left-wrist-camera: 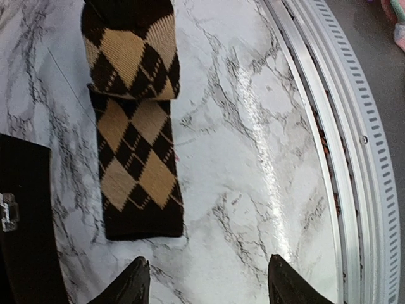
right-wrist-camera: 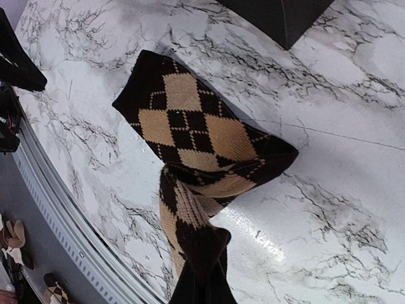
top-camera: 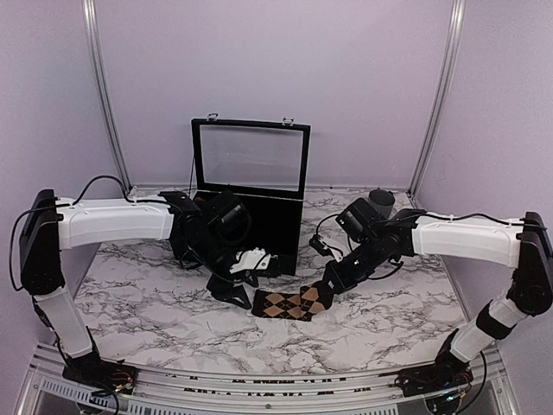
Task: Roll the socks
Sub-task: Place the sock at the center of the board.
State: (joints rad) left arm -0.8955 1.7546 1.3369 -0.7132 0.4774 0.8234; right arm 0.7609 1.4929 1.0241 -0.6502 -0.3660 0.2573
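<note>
The dark argyle sock (top-camera: pixel 292 303) lies on the marble table near the front middle. Its cuff end lies flat and its right end is lifted and folded back. It shows in the left wrist view (left-wrist-camera: pixel 136 158) and the right wrist view (right-wrist-camera: pixel 190 126). My right gripper (right-wrist-camera: pixel 202 282) is shut on the sock's lifted end and holds it above the flat part; it shows in the top view (top-camera: pixel 328 285). My left gripper (left-wrist-camera: pixel 205 282) is open and empty, just off the sock's cuff end, and shows in the top view (top-camera: pixel 238 290). The magenta-red sock is out of view.
An open black case (top-camera: pixel 251 186) with a clear lid stands at the back middle; its corner shows in the right wrist view (right-wrist-camera: pixel 278 16). A dark cup (top-camera: pixel 381 201) stands at the back right. The metal rail (left-wrist-camera: pixel 329 126) marks the table's front edge.
</note>
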